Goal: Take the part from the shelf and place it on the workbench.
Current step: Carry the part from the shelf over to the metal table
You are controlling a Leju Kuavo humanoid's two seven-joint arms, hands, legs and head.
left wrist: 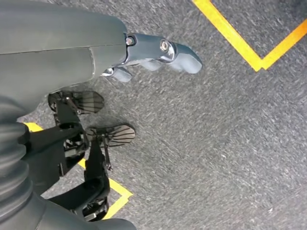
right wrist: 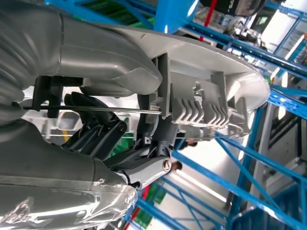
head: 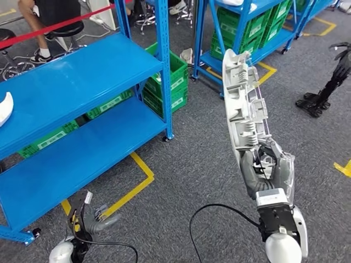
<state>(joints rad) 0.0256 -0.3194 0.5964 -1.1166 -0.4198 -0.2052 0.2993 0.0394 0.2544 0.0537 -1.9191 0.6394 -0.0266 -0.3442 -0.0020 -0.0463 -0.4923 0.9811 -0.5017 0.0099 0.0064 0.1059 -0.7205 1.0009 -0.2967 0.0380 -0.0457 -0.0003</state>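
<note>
Holding the long grey-white moulded plastic part (head: 244, 104) by its near end, the right hand (head: 269, 170) has it raised upright over the grey carpet floor (head: 198, 159), right of the blue shelf (head: 74, 76) and clear of it. Part looks stiff and light, ribbed on the inner face; grip low on the ribs leaves the far end as a long lever, so a hold nearer mid-length would probably steady it. Left hand (head: 89, 216) hangs low, fingers apart, holding nothing.
</note>
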